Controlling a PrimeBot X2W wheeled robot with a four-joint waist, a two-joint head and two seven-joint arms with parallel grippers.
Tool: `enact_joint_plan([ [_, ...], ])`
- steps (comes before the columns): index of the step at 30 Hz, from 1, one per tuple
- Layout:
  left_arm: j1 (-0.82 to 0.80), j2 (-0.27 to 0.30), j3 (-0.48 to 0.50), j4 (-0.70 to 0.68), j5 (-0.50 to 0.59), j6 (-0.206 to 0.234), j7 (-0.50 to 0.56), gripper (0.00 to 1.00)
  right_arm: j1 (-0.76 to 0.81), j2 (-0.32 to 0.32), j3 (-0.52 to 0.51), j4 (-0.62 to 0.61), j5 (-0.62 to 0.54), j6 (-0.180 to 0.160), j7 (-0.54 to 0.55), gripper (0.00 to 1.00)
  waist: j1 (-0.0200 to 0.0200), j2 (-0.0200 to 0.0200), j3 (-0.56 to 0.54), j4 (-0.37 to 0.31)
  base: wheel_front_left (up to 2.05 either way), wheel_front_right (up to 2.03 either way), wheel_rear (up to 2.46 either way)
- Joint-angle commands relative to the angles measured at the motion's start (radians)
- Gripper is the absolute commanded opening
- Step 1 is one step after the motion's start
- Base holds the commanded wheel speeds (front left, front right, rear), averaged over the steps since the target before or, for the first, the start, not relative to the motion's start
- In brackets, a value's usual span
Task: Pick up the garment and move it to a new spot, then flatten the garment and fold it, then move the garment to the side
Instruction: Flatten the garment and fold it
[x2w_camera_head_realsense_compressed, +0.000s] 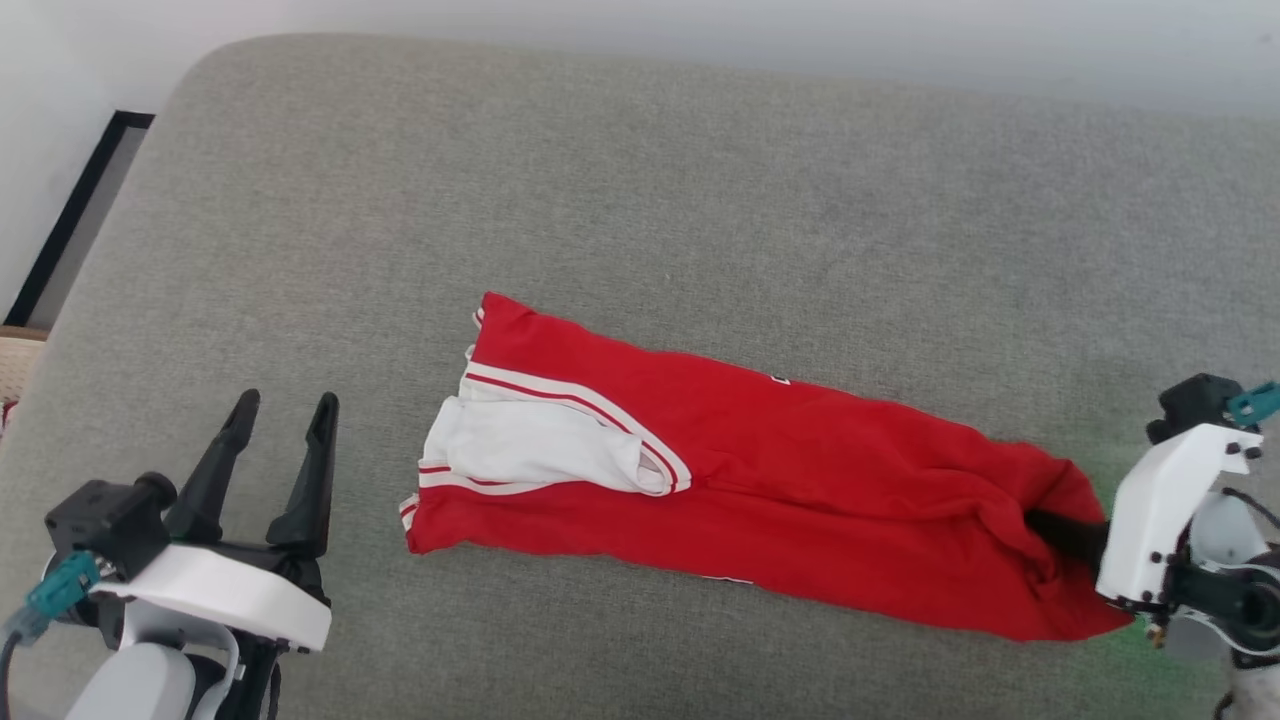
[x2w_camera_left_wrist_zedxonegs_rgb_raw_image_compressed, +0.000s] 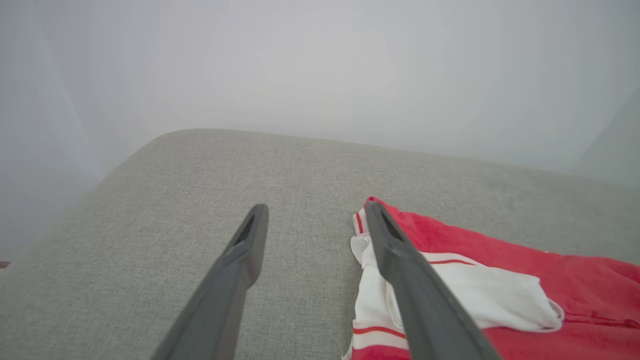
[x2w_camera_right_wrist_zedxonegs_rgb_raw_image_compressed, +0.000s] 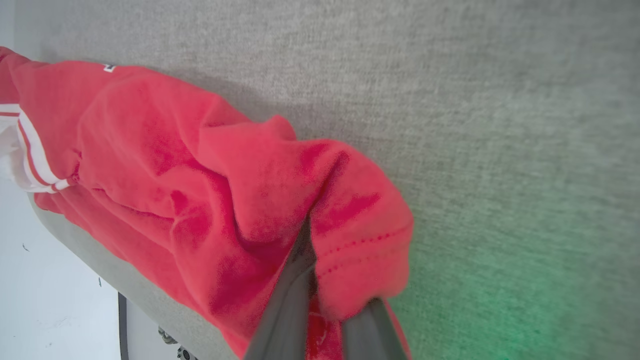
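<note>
- Left gripper (x2w_camera_head_realsense_compressed: 288, 400): at the lower left of the head view, above the cushion (x2w_camera_head_realsense_compressed: 700, 180), its 2 dark fingers spread wide with nothing between them.
- It sits apart from the garment (x2w_camera_head_realsense_compressed: 800, 450), just off the garment's left end. In the left wrist view 1 finger crosses in front of the white sleeve (x2w_camera_left_wrist_zedxonegs_rgb_raw_image_compressed: 480, 290); whether it touches cannot be told.
- Right gripper (x2w_camera_head_realsense_compressed: 1055, 530): at the lower right of the head view, closed narrow on the garment's right end. The fingers are pushed into bunched red cloth and only a short dark length shows.
- The right wrist view confirms the pinch: a fold of stitched red hem (x2w_camera_right_wrist_zedxonegs_rgb_raw_image_compressed: 360, 245) sits between the 2 fingers and wraps over 1 of them.
- Garment: lying on the cushion as a long, narrow red strip. It runs diagonally from the middle of the head view down to the lower right.
- Left end: lies flat, with the white sleeve and its red-and-white striped trim folded on top.
- Right end: rumpled and gathered at the right gripper.
- A small white mark (x2w_camera_head_realsense_compressed: 780, 380) shows on the garment's far edge.
- A green tint (x2w_camera_head_realsense_compressed: 1125, 465) lies on the cushion beside the right gripper.
- Cushion: grey, woven, with rounded far corners.
- Beyond it: a pale wall (x2w_camera_head_realsense_compressed: 700, 30), and a black-edged strip (x2w_camera_head_realsense_compressed: 75, 215) off the far left corner.
</note>
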Motion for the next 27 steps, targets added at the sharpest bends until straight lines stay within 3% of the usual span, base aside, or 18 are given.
enact_joint_plan([
  [1,0.018,-0.020,0.027,0.003,0.024,-0.014,-0.005,1.00,-0.001,-0.010,-0.009,0.005,0.005,0.005,-0.010,0.00,0.0000,-0.0001,-0.006,0.000,0.00,0.00,0.00],
  [12,0.091,-0.164,0.181,-0.016,0.172,-0.091,-0.005,1.00,-0.014,-0.113,-0.135,0.036,-0.021,0.005,-0.061,0.00,0.0000,-0.0001,-0.039,-0.026,0.00,0.00,0.00],
  [21,0.108,-0.215,0.218,-0.028,0.209,-0.108,-0.005,1.00,-0.062,-0.217,-0.243,0.146,-0.142,0.003,-0.112,0.00,0.0000,-0.0001,-0.048,-0.067,0.00,0.00,0.00],
  [27,0.111,-0.225,0.213,-0.035,0.209,-0.108,-0.005,1.00,-0.095,-0.221,-0.252,0.173,-0.170,0.003,-0.107,0.00,0.0000,-0.0001,-0.054,-0.077,0.00,0.00,0.00],
])
